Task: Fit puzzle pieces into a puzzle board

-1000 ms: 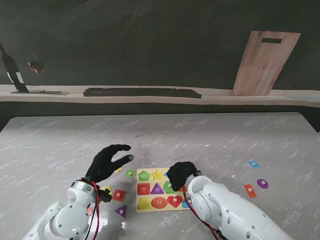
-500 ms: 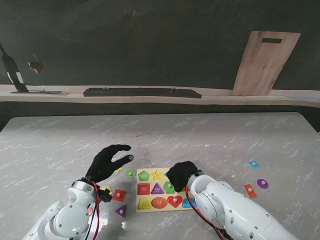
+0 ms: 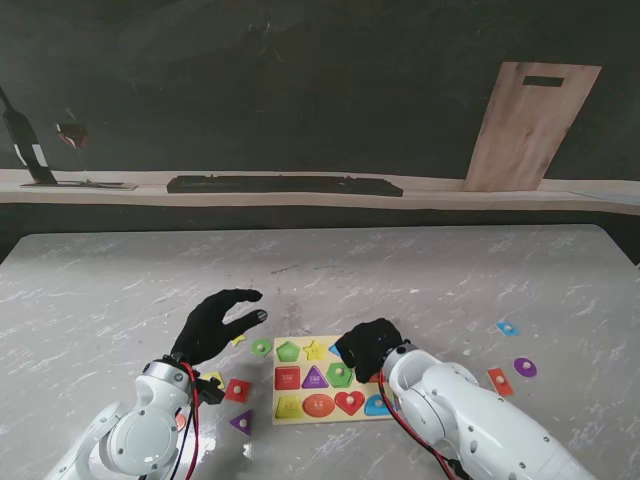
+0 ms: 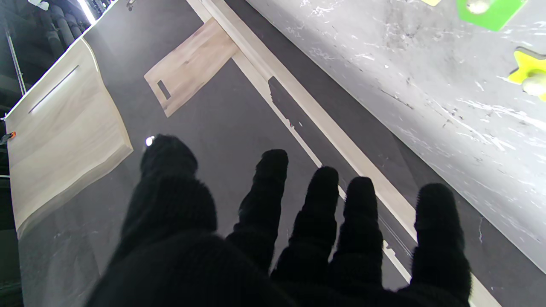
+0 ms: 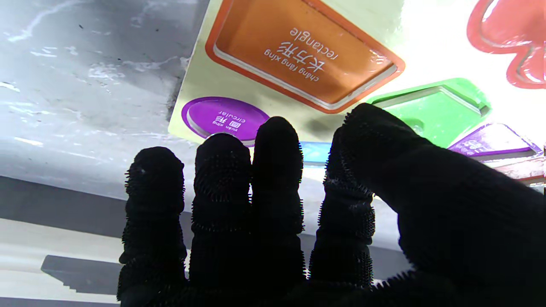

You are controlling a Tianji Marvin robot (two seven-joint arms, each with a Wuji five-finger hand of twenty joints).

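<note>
Orange rectangle slot (image 5: 305,51) was seen unfilled on the puzzle board (image 3: 305,392); loose pieces remained; right robot hand (image 3: 366,346) hovered, fingers together, empty; left robot hand (image 3: 212,325) spread.

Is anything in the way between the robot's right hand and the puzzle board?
Nothing visible. The right hand already hovers over the puzzle board; the wrist view shows only its own fingers before the orange and purple slots.
</note>
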